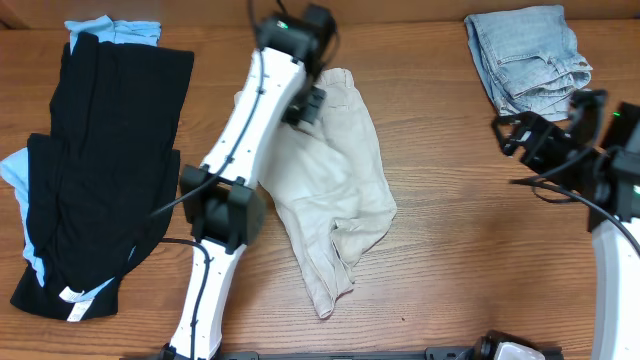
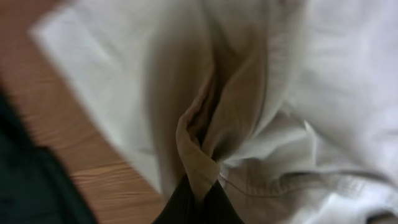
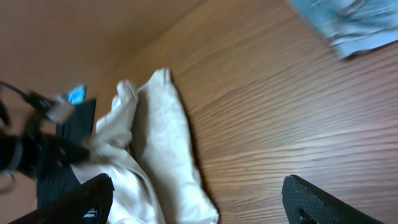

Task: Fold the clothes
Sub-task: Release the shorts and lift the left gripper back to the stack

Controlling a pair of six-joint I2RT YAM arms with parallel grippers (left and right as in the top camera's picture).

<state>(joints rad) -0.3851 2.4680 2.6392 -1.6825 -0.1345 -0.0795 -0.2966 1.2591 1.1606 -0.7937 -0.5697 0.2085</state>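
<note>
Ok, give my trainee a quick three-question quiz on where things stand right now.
1. True or false: the left tool is shut on a fold of the beige shorts.
2. The right tool is: A open and empty; B shut on cloth; C out of view.
3. Which garment lies nearest the right tool?
Key: 1 true; 2 A; 3 the light-blue jeans.

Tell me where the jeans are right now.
In the overhead view the jeans lie folded at the far right corner of the table, well to the right of the shorts and not touching them.
</note>
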